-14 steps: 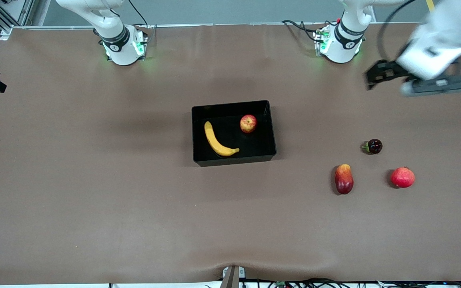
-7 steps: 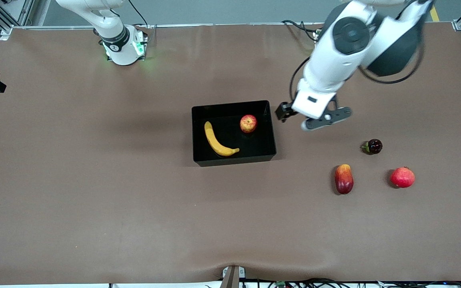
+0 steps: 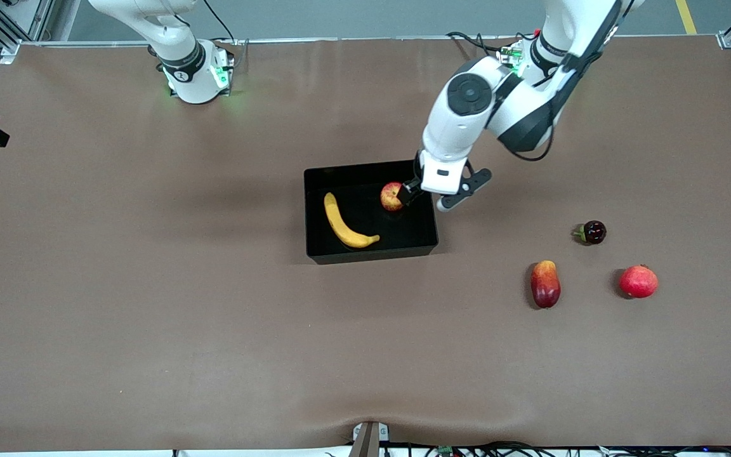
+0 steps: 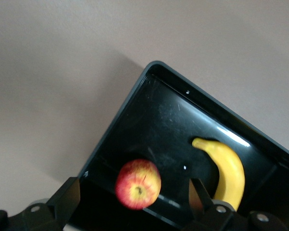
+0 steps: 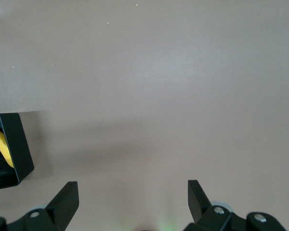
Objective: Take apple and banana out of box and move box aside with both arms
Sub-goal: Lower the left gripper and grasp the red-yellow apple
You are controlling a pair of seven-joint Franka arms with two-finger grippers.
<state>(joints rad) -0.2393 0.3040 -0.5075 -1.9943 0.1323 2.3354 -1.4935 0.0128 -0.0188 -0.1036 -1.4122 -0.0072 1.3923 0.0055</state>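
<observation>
The black box (image 3: 365,166) stands mid-table with the yellow banana (image 3: 345,222) and the red-yellow apple (image 3: 391,195) in it. My left gripper (image 3: 411,193) hangs open over the box's corner toward the left arm's end, still well above the apple. In the left wrist view the apple (image 4: 137,184) lies below, between the spread fingers (image 4: 67,192), with the banana (image 4: 227,171) beside it inside the box wall (image 4: 120,120). My right gripper (image 5: 132,185) is open and empty over bare table, just showing at the left edge of the front view; the box's corner (image 5: 17,149) shows at the edge of its view.
A red-orange mango (image 3: 545,284), a red pomegranate (image 3: 638,281) and a small dark glossy fruit (image 3: 592,232) lie on the brown table toward the left arm's end, nearer the front camera than the box. The right arm waits at its base (image 3: 191,70).
The left arm has swung in from the table's left-arm end to over the box, bringing its open gripper lower, but still well above the apple. The fruits and box have not moved.
</observation>
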